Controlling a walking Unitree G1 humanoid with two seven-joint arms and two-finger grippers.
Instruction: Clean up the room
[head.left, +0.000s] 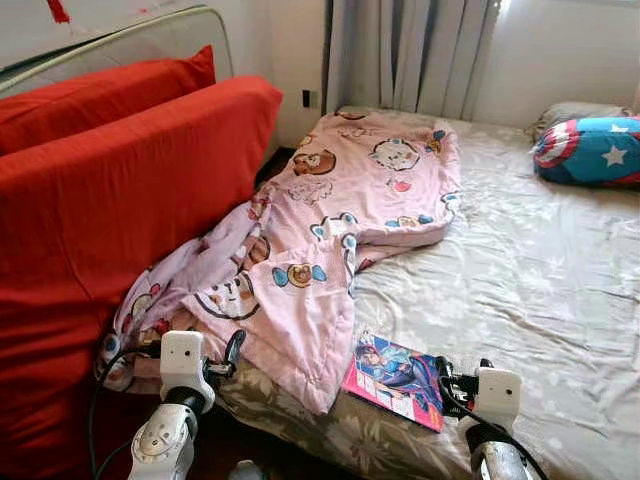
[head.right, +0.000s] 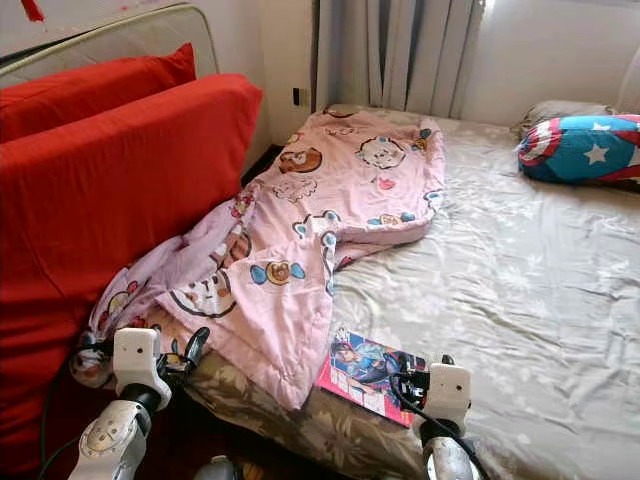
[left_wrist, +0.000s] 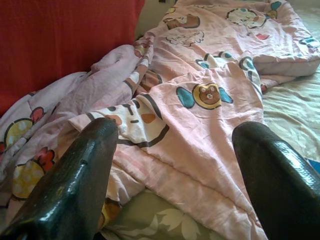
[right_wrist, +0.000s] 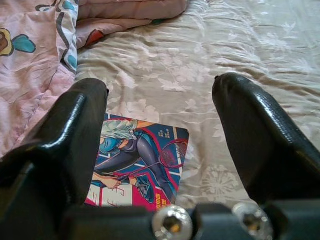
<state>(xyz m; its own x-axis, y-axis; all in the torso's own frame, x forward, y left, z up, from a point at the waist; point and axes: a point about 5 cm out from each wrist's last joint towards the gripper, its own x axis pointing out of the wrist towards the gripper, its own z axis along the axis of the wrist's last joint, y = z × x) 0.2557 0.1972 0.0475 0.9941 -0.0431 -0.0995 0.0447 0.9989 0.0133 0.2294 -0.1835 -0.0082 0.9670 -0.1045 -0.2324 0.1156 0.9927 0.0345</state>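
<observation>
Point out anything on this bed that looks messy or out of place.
The pink blanket lies crumpled and askew, one end bunched against the red cushion, a corner hanging over the bed's edge. A magazine lies loose on the sheet beside it.

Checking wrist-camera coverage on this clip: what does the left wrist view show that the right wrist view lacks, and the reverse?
Left wrist view alone: the red cushion, with the open left gripper over the rumpled blanket. Right wrist view alone: the magazine, lying flat under the open right gripper. Both share the pink cartoon blanket and the floral bed sheet.
</observation>
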